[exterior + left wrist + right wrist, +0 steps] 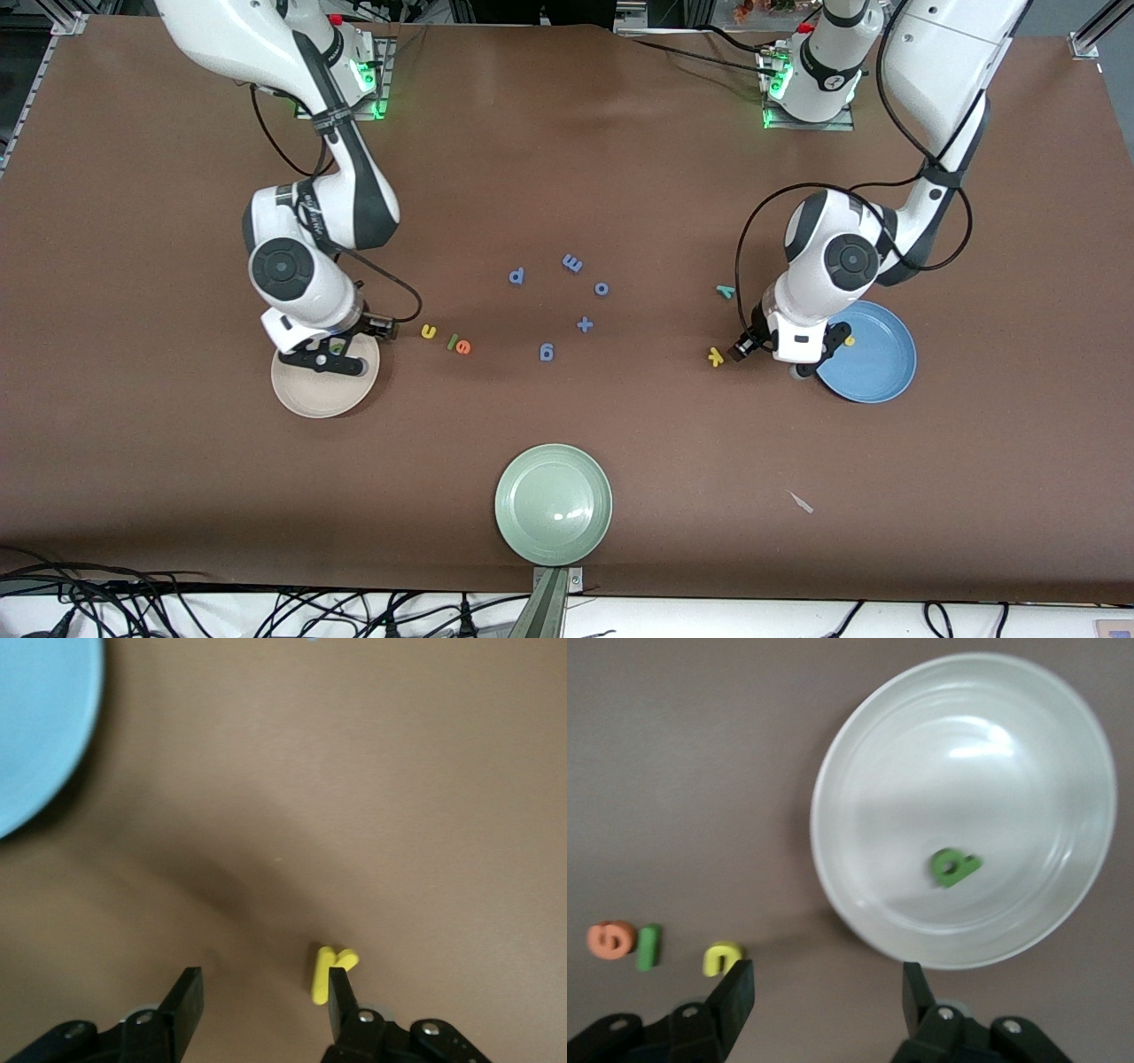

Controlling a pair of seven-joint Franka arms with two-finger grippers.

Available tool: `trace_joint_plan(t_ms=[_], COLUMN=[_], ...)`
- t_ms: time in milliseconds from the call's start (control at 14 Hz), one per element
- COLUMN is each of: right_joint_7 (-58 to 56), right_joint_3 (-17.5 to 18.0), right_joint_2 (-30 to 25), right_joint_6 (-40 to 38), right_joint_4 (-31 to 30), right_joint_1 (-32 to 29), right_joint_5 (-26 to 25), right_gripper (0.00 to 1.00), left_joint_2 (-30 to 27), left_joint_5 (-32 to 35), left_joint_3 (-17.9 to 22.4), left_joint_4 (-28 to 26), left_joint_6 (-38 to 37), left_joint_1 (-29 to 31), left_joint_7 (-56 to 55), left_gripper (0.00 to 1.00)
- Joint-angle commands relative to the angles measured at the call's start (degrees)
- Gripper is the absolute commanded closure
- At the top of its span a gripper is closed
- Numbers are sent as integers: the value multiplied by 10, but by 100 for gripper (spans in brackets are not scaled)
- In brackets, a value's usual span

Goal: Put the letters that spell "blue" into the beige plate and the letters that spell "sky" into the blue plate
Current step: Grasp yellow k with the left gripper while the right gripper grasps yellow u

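1. Broadly, you face a brown table [567, 159] with two white arms reaching down from the top of the front view, three round plates and a scatter of small foam letters.
2. Three plates, one of each colour: the beige plate [306, 403] lies at the right arm's end, the blue plate [877, 363] at the left arm's end, and a pale green plate [554, 503] sits empty nearest the front camera.
3. Right claw [828, 992]: open and empty, hanging over the beige plate's edge.
4. Left claw [261, 997]: open, low over the table beside the blue plate, one finger touching or just over the yellow k [330, 970].
5. Progress is early, two of seven letters placed: the green b [953, 866] lies in the beige plate, the yellow s [850, 339] in the blue plate.
6. Left for beige, three: yellow u [429, 331], green l [452, 341] and orange e [463, 347], in a row beside that plate.
7. Left for blue, two: the k and the teal y [726, 291].
8. Five all-blue pieces [571, 263] stay mid-table, four letters and a plus sign.
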Motion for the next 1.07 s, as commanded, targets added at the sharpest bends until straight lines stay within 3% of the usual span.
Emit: trace_joint_plan(t_ms=[0,143,358,716,859,1003], right_joint_7=[71,103,119,120,122,121], right_joint_3=[32,48,57,59,59,59], right_joint_2=[18,35,53,75,75,69], right_joint_6=[32,57,86,166,177,170], right_joint_4=[4,3,-4,-37,-54,-56], right_joint_1=[-3,-3,-2,0,3,3], right_joint_5=[8,8,11,11,12,12], right_gripper=[24,24,24,27,36,54], left_joint_2=[28,34,64,75,78,81], left_joint_5=[19,19,62,63,67,68], left_joint_3=[3,3,6,6,6,5], left_joint_4=[36,52,112,113,113,115], left_joint_6=[-7,-18,-105,-102,-95,-88], left_joint_1=[-12,-13,-39,-40,-40,-39], left_joint_7=[2,2,0,-2,-2,-4], left_gripper=[35,37,37,40,41,41])
